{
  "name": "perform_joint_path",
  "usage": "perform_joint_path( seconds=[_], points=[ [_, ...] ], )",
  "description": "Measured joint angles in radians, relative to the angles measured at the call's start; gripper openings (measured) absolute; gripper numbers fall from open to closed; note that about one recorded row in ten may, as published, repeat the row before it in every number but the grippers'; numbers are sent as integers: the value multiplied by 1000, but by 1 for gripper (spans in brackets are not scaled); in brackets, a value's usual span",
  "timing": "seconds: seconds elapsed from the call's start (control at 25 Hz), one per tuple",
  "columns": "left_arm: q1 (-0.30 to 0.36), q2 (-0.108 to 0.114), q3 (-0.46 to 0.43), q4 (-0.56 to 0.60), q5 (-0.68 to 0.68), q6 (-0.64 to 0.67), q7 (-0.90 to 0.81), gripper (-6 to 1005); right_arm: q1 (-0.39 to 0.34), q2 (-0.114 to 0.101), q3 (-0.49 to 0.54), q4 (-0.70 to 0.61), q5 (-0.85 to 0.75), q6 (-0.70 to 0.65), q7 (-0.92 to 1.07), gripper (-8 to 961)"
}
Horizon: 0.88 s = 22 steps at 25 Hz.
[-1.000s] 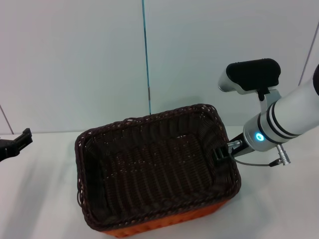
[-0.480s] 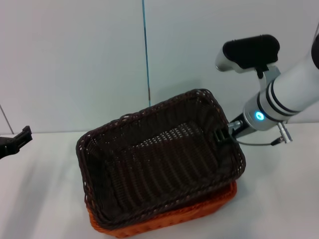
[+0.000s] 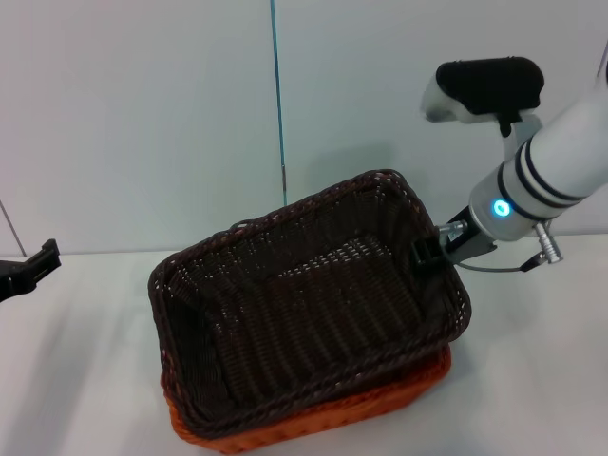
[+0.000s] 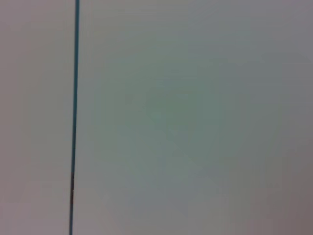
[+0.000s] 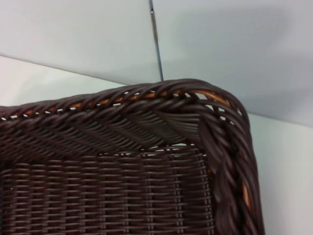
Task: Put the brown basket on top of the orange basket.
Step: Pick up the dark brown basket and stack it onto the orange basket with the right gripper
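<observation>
- Right claw pinched on the brown basket at its right rim, holding that end tilted up to seat it.
- Orange basket sits on the bench, nearest; brown one rests skewed on it.
- Left claw parked far left; grip unreadable.

The dark brown basket, woven and rectangular, sits tilted in the orange basket, its far right side raised, with only the orange near edge showing under it.
</observation>
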Motion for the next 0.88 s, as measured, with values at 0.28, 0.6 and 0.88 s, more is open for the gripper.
perform_joint_path(
  seconds=[0.28, 0.6, 0.88],
  points=[
    [-2, 0, 8, 0, 0, 0, 1, 891, 37, -1, 39, -43, -29, 54, 0, 111],
    [-3, 2, 10, -12, 2, -7, 1, 891, 39, -3, 41, -83, -41, 69, -1, 110],
    [-3, 1, 22, -16, 2, -3, 0, 891, 36, 1, 31, -94, -61, 45, -2, 120]
  ],
)
